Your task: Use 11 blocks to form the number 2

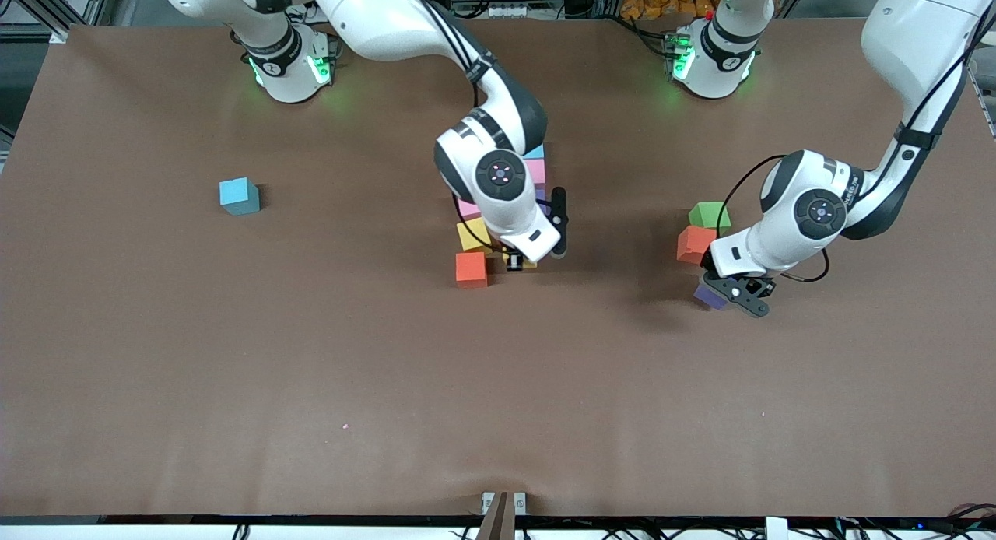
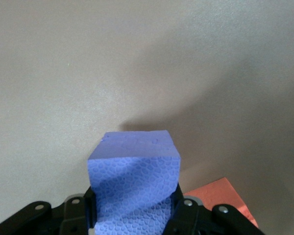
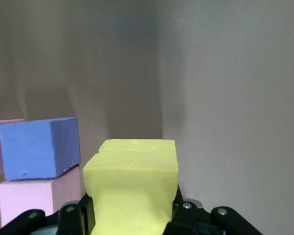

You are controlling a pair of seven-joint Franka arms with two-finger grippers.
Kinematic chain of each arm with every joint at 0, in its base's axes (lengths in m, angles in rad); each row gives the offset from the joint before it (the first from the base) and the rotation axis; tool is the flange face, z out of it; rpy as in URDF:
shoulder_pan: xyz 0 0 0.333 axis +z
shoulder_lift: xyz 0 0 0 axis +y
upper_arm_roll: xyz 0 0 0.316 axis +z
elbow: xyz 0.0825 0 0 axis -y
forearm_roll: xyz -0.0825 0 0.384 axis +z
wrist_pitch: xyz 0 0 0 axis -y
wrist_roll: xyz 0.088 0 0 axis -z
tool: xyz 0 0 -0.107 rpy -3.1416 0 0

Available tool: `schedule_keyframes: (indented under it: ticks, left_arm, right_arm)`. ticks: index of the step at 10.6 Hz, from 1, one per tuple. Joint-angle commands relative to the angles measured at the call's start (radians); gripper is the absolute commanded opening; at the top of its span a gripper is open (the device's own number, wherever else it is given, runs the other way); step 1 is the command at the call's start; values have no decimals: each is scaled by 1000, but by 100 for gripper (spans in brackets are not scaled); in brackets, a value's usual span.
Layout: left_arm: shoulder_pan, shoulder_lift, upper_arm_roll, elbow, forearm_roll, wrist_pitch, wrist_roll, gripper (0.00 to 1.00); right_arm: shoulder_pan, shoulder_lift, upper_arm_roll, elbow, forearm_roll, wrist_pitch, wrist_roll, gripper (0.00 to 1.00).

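Front view: the left gripper [image 1: 734,291] is closed on a purple cube [image 1: 710,296], just nearer the camera than an orange cube [image 1: 695,243] and a green cube [image 1: 709,215]; bare brown table [image 1: 233,369] lies open all round. The right gripper [image 1: 517,261] is clamped on a yellow cube [image 1: 520,261] at the part-built digit [image 1: 506,213], beside a red cube [image 1: 471,268]. A light blue cube [image 1: 239,195] sits well apart toward the right arm's end.

Left wrist view: pebbled purple foam [image 2: 133,188], square-edged, is seen between the fingers [image 2: 185,211].

Right wrist view: matte yellow foam [image 3: 132,191] is gripped.

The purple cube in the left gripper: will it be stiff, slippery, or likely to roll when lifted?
The purple cube probably gives a little: its pebbled, matte surface looks like foam. That texture likely resists slipping in the shut left gripper. Its flat faces and square edges suggest it would sit still, not roll, once set down.
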Motion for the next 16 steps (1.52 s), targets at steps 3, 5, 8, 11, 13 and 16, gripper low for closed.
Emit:
schedule_keyframes:
  ticks: [3,5,8,11,13,16]
  left_arm:
    - [0,-5,-32,59,-40,-1,-25,46]
    - [-29,12,-32,98,-66,-4,-37,45]
    - [-80,15,-31,128,-146,-4,-90,45]
    - [-130,19,-31,145,-146,-6,-155,45]
    - [-153,39,-31,169,-146,-7,-161,45]
    - [-192,53,-29,192,-146,-13,-163,45]
  right_arm:
    - [-16,88,-12,104,-32,-23,21,29]
    - [-15,97,-11,104,-48,-23,23,29]
    - [-18,116,-12,103,-87,-23,23,29]
    - [-22,117,-10,101,-107,-28,18,29]
    - [-19,120,-12,101,-115,-28,18,29]
    - [-22,120,-10,97,-123,-28,15,30]
